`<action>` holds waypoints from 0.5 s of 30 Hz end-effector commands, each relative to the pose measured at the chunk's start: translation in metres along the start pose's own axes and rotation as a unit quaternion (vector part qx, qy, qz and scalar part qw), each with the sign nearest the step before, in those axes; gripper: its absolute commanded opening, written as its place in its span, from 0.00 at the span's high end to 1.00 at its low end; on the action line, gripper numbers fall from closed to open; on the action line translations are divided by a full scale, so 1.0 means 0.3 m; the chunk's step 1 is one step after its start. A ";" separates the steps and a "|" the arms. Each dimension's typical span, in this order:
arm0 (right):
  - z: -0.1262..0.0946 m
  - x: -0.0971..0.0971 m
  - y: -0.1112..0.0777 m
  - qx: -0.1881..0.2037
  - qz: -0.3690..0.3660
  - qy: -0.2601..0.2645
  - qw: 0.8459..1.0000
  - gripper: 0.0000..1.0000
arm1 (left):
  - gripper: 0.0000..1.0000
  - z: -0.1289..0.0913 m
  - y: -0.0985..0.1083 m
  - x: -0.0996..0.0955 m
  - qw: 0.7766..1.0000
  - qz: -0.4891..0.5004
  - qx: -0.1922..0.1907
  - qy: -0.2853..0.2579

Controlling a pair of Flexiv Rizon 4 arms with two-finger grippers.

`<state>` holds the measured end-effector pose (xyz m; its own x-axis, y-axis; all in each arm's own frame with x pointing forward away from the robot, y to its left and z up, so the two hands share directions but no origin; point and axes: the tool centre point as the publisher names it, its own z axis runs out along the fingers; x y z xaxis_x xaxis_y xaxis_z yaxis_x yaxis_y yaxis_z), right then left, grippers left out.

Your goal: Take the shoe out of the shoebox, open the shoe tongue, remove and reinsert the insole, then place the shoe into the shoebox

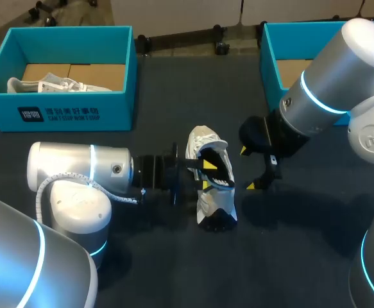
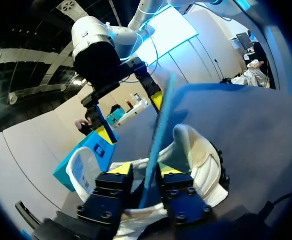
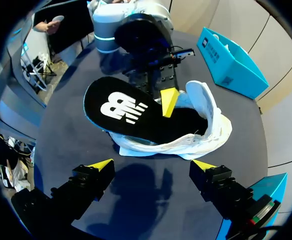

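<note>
A white shoe (image 1: 213, 206) (image 2: 202, 160) (image 3: 208, 125) stands upright in the middle of the dark table. Its black insole (image 1: 217, 165) (image 3: 125, 112), blue at the edge (image 2: 158, 130), sticks half out of the shoe's opening. My left gripper (image 1: 206, 174) (image 2: 146, 170) straddles the insole with the fingers slightly apart and a gap beside the thin edge. One of its yellow fingertips (image 3: 170, 100) shows above the insole. My right gripper (image 1: 247, 169) (image 3: 153, 164) (image 2: 130, 112) hangs wide open just right of the shoe, holding nothing.
A teal shoebox (image 1: 65, 112) (image 3: 231, 60) at the back left holds another white shoe (image 1: 52, 83). A second teal shoebox (image 1: 273, 58) stands at the back right, partly behind my right arm. Bare table lies in front of the shoe.
</note>
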<state>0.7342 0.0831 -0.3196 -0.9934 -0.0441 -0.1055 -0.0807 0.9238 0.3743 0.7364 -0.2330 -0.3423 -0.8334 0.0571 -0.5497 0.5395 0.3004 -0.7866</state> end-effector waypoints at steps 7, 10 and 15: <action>0.002 0.002 -0.001 0.000 0.000 -0.001 1.000 0.00 | 0.70 -0.029 -0.058 0.016 1.000 -0.004 0.004 0.013; 0.002 0.002 -0.001 0.000 0.000 -0.001 1.000 0.00 | 1.00 -0.025 -0.053 0.032 1.000 -0.005 0.002 0.021; 0.002 0.002 -0.001 0.000 0.000 -0.001 1.000 0.00 | 1.00 -0.007 -0.030 0.038 1.000 0.009 0.001 0.026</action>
<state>0.7343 0.0831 -0.3197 -0.9934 -0.0441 -0.1055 -0.0807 0.9238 0.3744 0.7187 -0.2288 -0.3385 -0.8323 0.1075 -0.5439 0.5487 0.2991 -0.7806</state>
